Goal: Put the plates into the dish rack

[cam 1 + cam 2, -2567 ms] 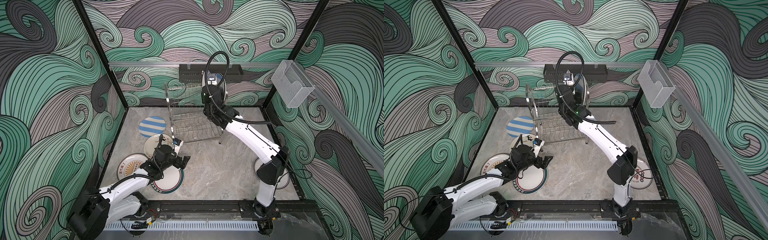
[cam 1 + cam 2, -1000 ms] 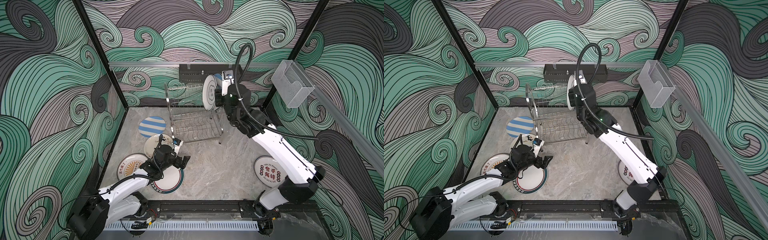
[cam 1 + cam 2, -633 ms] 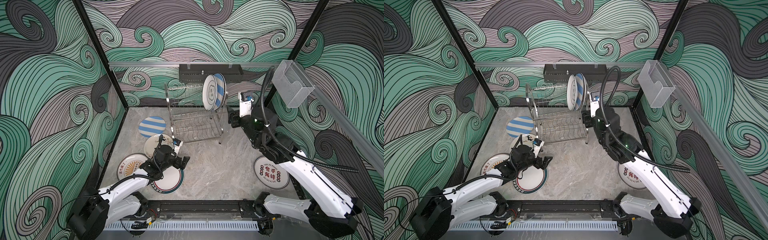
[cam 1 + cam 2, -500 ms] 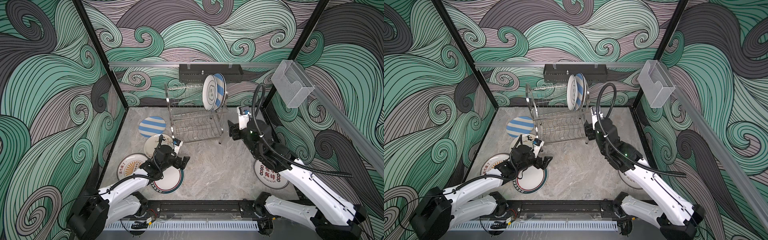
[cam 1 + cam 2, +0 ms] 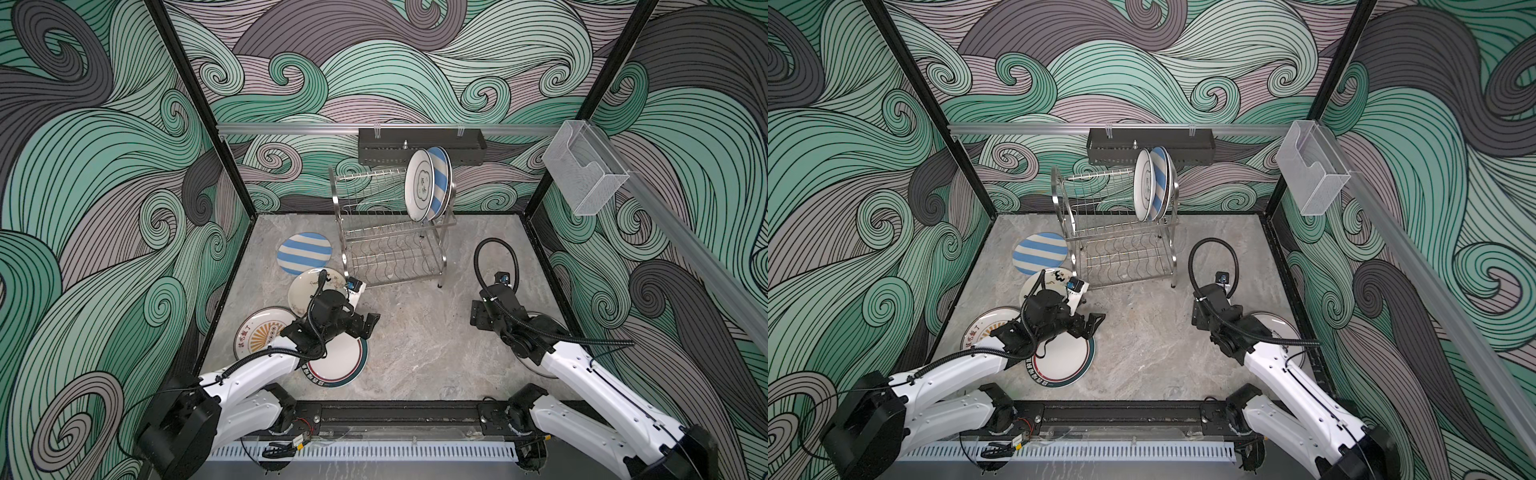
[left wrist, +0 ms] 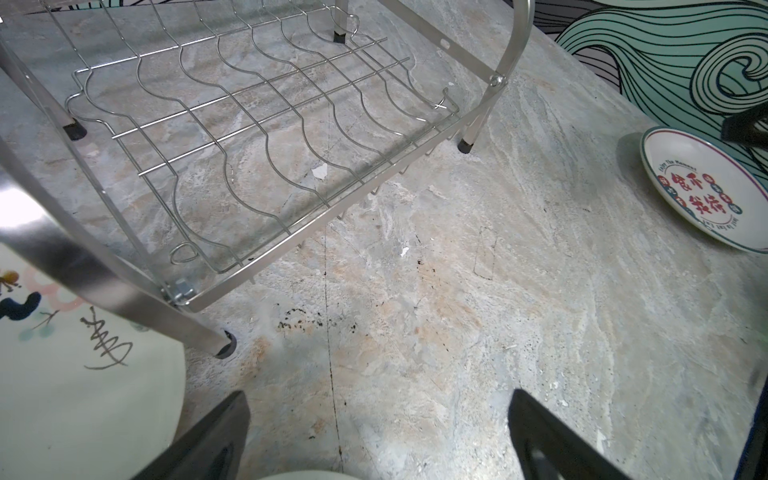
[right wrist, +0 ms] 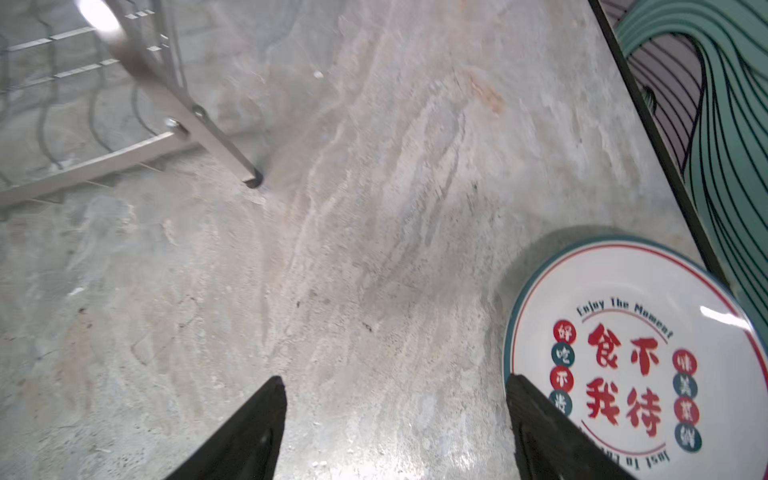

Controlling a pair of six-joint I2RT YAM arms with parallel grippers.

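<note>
The steel dish rack stands at the back of the table. Two plates stand in its upper shelf: a white cartoon plate and a blue-striped plate. Flat on the table at the left lie a blue-striped plate, a cream plate, an orange sunburst plate and a teal-rimmed plate. My left gripper hangs open over the teal-rimmed plate's far edge, holding nothing. My right gripper is open and empty above bare table. Beside it lies a plate with Chinese characters, partly under the right arm.
A black perforated tray hangs on the back rail behind the rack. A silver-white mesh basket hangs on the right rail. Black frame posts mark the corners, and a black rail runs along the front edge.
My right arm has drawn back from the rack's upper shelf to the front right and its jaws have spread wider. The white plate stays in the rack. The left arm has not moved.
</note>
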